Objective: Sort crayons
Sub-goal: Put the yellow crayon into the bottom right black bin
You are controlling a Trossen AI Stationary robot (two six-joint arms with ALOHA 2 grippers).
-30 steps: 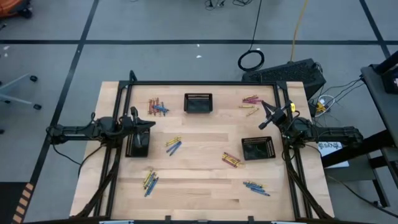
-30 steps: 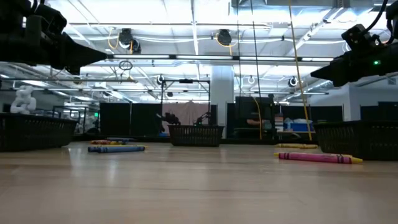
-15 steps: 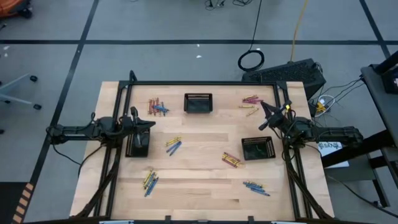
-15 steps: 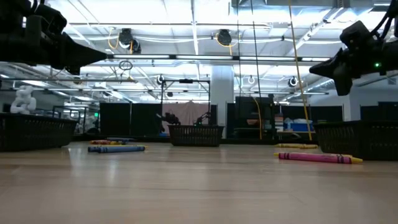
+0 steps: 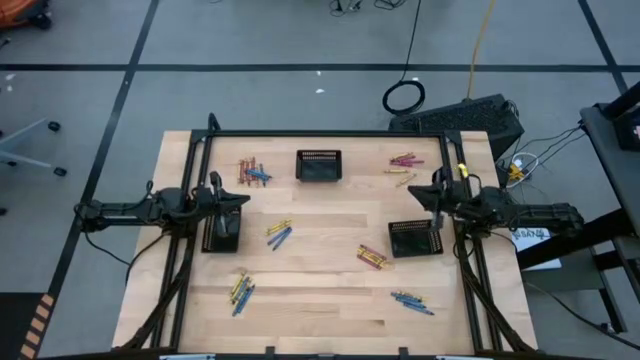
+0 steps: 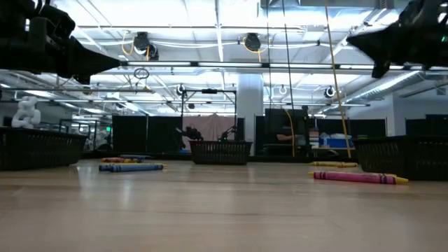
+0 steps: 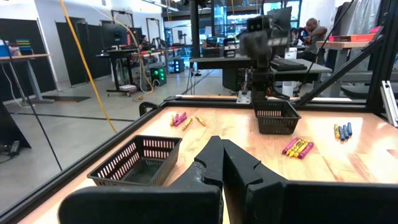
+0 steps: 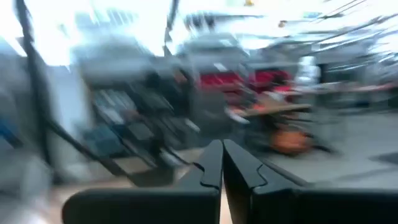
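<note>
Crayons lie flat on the wooden table in small loose heaps: far left (image 5: pixel 252 170), far right (image 5: pixel 402 160), middle (image 5: pixel 278 234), right of middle (image 5: pixel 372 258), near left (image 5: pixel 240 290) and near right (image 5: pixel 411 300). My left gripper (image 5: pixel 246 198) hangs shut above the table's left side, over a black basket (image 5: pixel 222 231), pointing level toward the right. My right gripper (image 5: pixel 416 189) hangs shut above the right side, just beyond another basket (image 5: pixel 414 238), pointing left and slightly up. Its wrist view is blurred; the fingers (image 8: pixel 214 163) lie together. Neither gripper holds anything.
A third black mesh basket (image 5: pixel 319 165) stands at the far middle. A black frame (image 5: pixel 330 134) runs around the table's far edge and sides. Open wood lies in the centre and along the near edge. In the left wrist view, the right arm (image 7: pixel 260 43) stands behind its basket (image 7: pixel 275 116).
My right gripper has swung from slanting toward the far left corner to pointing at the table's left edge. It has rolled about its own line, tipped upward and risen a little, staying shut. The crayons and baskets have not moved.
</note>
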